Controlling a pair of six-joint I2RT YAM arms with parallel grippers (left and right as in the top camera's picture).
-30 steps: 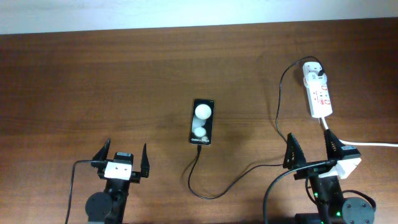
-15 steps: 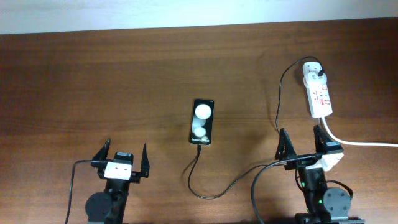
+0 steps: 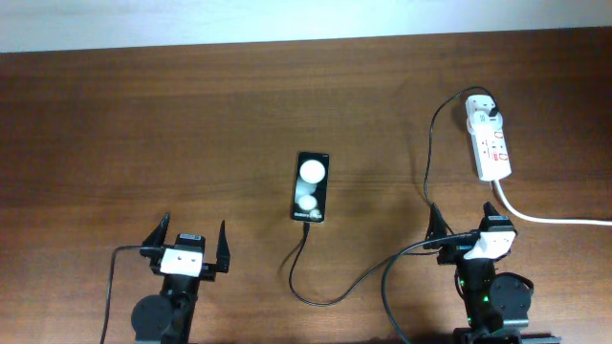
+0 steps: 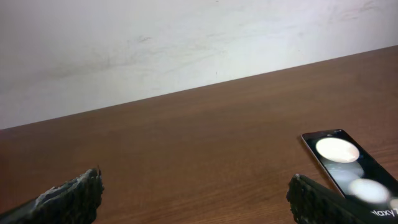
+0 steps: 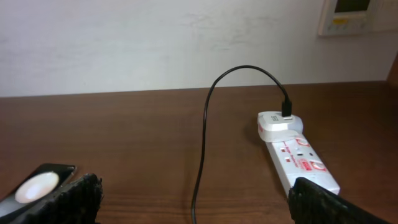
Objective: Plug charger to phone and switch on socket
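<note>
Right gripper (image 3: 463, 222) shifted left, jaws spread, left gripper (image 3: 193, 227) jaws spread, thin black charger cable (image 5: 203, 143) touching flat black rectangular phone (image 3: 311, 186).

Whether the socket (image 3: 489, 143) is switched on seems too small to tell; its cord (image 3: 564, 221) runs off-frame.

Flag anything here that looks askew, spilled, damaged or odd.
Nothing stands out. The flat black phone lies flat on the brown wooden table, the thin black cable loops loosely from its near edge to the white adapter seated in the white power strip.
</note>
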